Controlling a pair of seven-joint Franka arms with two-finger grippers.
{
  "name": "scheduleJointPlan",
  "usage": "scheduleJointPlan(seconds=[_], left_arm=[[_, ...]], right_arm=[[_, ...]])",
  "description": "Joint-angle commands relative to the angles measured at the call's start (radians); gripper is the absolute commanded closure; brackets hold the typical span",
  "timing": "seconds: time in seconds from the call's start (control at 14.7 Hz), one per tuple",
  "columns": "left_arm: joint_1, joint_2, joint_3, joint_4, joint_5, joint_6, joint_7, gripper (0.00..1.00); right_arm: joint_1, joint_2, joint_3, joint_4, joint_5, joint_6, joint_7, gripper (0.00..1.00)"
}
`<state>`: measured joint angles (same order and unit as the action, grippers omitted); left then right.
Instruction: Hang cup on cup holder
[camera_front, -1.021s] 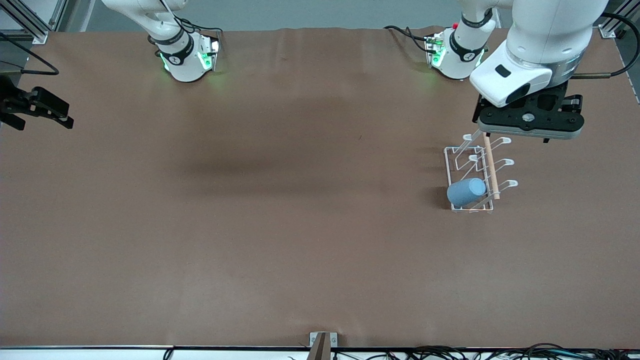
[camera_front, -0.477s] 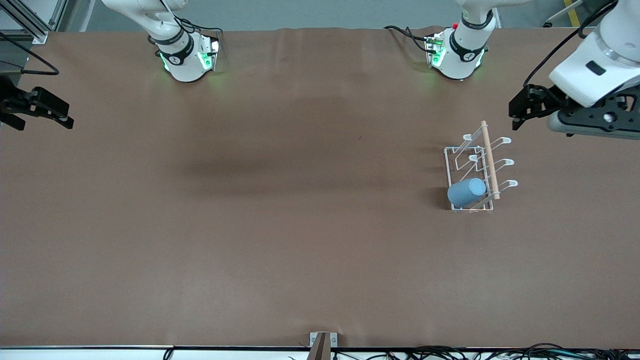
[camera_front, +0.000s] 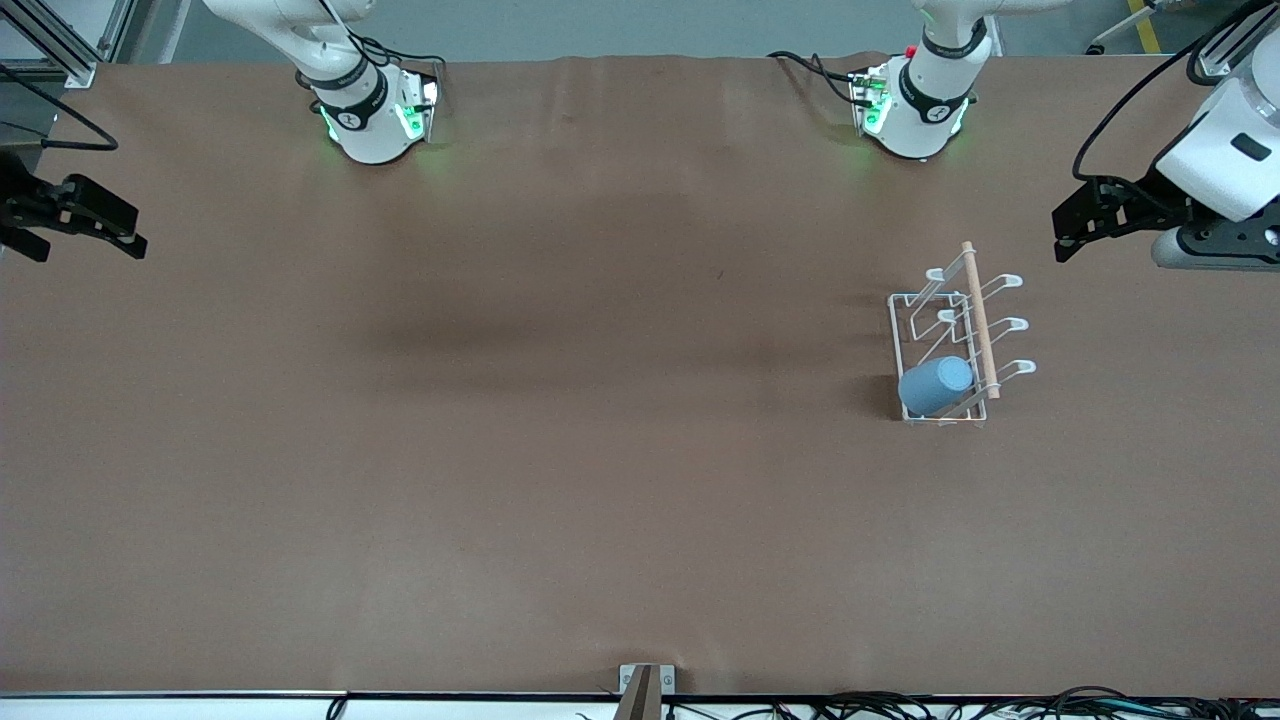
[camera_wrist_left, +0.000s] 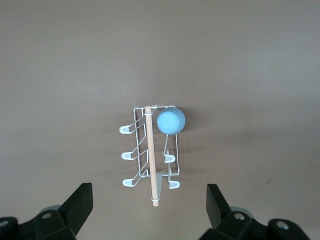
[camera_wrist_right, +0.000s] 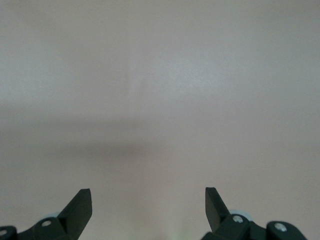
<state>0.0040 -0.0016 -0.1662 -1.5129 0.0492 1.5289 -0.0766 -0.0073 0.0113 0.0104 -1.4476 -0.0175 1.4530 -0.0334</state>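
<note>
The left hand (camera_front: 1075, 222) has pulled away from the cup holder (camera_front: 955, 335): a second ago it hung right over the rack's end nearest the arm bases, and now it is up in the air over the left arm's end of the counter (camera_front: 600, 400), well apart from the rack, a little farther out than it was half a second ago. Its fingers (camera_wrist_left: 80, 205) stand wide apart and hold nothing. The cup (camera_front: 935, 385) has not moved; the light-blue tumbler hangs tilted on a prong at the rack's end nearest the front camera, in the row toward the right arm's end of the counter, and in the left wrist view it (camera_wrist_left: 171, 121) shows as a round blue disc just beside the rack's wooden rod (camera_wrist_left: 150, 155). The rack (camera_wrist_left: 150, 152) itself sits where it did, with its rod (camera_front: 980, 320) running along the top and the other five prongs bare. The right hand (camera_front: 95, 225) waits unchanged at the right arm's end of the counter, its fingers (camera_wrist_right: 80, 205) spread wide and empty over bare brown surface (camera_wrist_right: 160, 100). A small metal bracket (camera_front: 645, 685) sits at the counter's edge nearest the front camera, and cables (camera_front: 900, 705) trail along that edge.
</note>
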Motion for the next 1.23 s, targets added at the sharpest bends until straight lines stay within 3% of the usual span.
scheduleJointPlan(seconds=[0.0, 0.68, 1.16], left_arm=[[0.002, -0.078, 0.007, -0.104, -0.02, 0.039, -0.015, 0.0], [0.005, -0.051, 0.005, -0.021, -0.008, -0.027, 0.0, 0.0], [0.004, -0.044, 0.007, -0.013, -0.012, -0.041, -0.017, 0.0]], right_arm=[[0.001, -0.016, 0.005, -0.014, -0.013, 0.007, 0.013, 0.0], [0.003, -0.016, 0.005, -0.014, -0.013, 0.017, 0.013, 0.0], [0.0, -0.014, 0.005, -0.013, -0.013, 0.015, 0.013, 0.0]])
